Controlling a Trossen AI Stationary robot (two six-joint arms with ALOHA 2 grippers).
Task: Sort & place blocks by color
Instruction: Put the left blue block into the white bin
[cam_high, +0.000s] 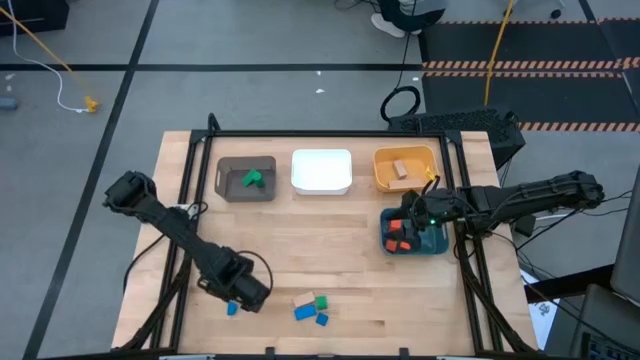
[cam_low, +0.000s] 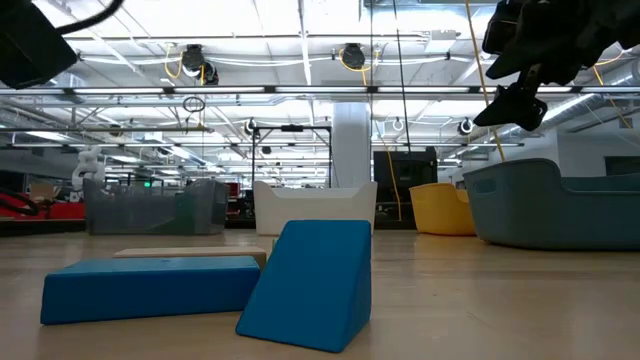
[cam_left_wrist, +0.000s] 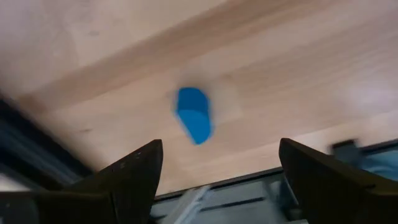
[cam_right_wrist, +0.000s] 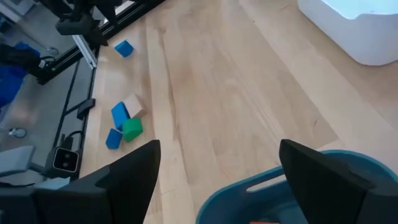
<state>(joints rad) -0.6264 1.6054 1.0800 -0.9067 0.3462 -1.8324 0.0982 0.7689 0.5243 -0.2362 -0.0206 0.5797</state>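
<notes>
My left gripper (cam_high: 243, 293) is open above a small blue block (cam_left_wrist: 194, 116) near the table's front left; the block lies flat on the wood (cam_high: 232, 308) and the fingers stand clear of it. A cluster of blue, green and pale wood blocks (cam_high: 311, 305) lies on the table at front centre and also shows in the right wrist view (cam_right_wrist: 124, 121). My right gripper (cam_high: 415, 212) is open and empty over the teal bin (cam_high: 432, 244), which holds red-orange blocks (cam_high: 395, 242). A green block (cam_high: 254, 179) lies in the brown bin (cam_high: 226, 185), and a wood block (cam_high: 400, 168) lies in the orange bin (cam_high: 385, 175).
A white bin (cam_high: 321, 170) stands between the brown and orange bins at the back. A black frame rail (cam_high: 330, 135) runs around the table's far edge and sides. In the low view a blue bar (cam_low: 150, 287) and a blue wedge (cam_low: 310, 285) lie close to the camera.
</notes>
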